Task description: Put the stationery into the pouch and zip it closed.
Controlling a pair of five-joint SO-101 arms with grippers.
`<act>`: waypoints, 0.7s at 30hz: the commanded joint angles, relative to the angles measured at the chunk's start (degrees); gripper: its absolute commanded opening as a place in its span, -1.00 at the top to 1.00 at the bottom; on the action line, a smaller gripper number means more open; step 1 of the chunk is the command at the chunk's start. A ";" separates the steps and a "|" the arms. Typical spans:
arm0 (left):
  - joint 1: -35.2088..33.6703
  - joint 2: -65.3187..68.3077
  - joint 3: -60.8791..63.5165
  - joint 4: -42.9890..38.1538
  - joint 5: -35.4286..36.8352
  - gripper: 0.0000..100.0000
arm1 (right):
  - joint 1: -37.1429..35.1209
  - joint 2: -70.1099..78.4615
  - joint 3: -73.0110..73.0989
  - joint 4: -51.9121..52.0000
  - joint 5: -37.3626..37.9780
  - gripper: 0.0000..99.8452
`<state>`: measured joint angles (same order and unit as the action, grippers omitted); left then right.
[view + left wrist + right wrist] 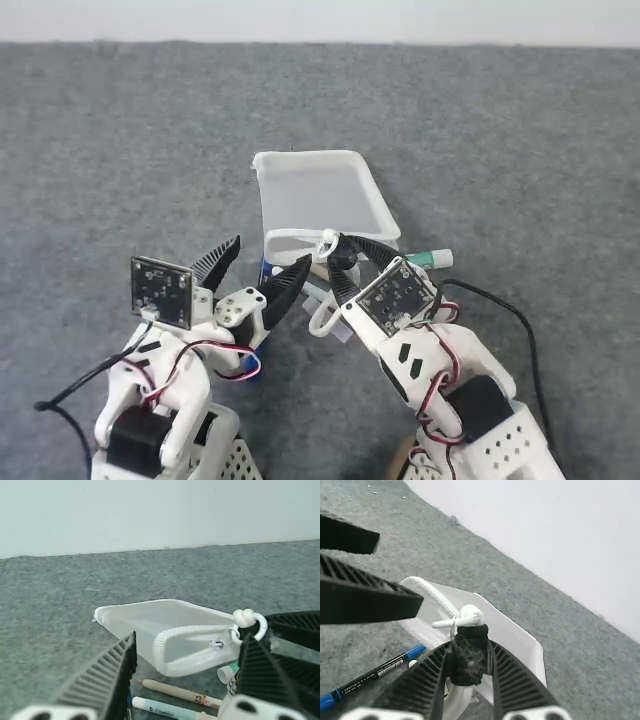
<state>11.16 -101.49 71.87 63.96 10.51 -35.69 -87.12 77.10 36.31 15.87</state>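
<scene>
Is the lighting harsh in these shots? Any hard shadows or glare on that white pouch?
High view: soft, even light; the pouch throws barely any shadow on the grey table. Left wrist view: the pouch glows evenly, no glare spot. Right wrist view: bright wall behind; the right tool, shut on the zip pull, looks dark.

Left pincer (272,252) spread wide; right pincer (336,254) pinched on zipper pull (327,240); both arms stretched forward, tips close together.

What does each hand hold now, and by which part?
The right hand grips the pouch by its zipper pull; the left hand is open and holds nothing.
</scene>
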 commanded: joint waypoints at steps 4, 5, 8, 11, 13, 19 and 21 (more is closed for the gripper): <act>0.09 -0.44 1.27 -1.67 -1.76 0.38 | -0.57 -1.89 -0.26 -1.01 0.44 0.99; 0.09 -0.44 1.36 -1.67 -1.76 0.38 | -0.57 -1.89 -0.26 -1.01 0.44 0.99; 0.00 -0.44 1.71 -1.23 -1.76 0.38 | -0.57 -1.89 -0.26 -1.01 0.35 0.99; -3.43 -0.44 3.30 -2.37 -2.73 0.38 | -0.57 -1.89 -0.26 -0.92 0.35 0.99; -6.59 -0.44 5.41 -4.22 -2.90 0.38 | -0.57 -1.89 -0.26 -0.92 0.35 0.99; -9.58 -0.44 9.80 -7.38 -7.03 0.38 | -0.84 -2.77 -1.41 2.24 0.35 0.99; -9.58 -0.44 9.80 -7.38 -7.03 0.38 | -0.84 -4.88 -1.58 3.47 0.35 0.99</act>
<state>2.02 -101.05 82.24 58.59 4.35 -36.04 -87.91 77.19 38.68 15.87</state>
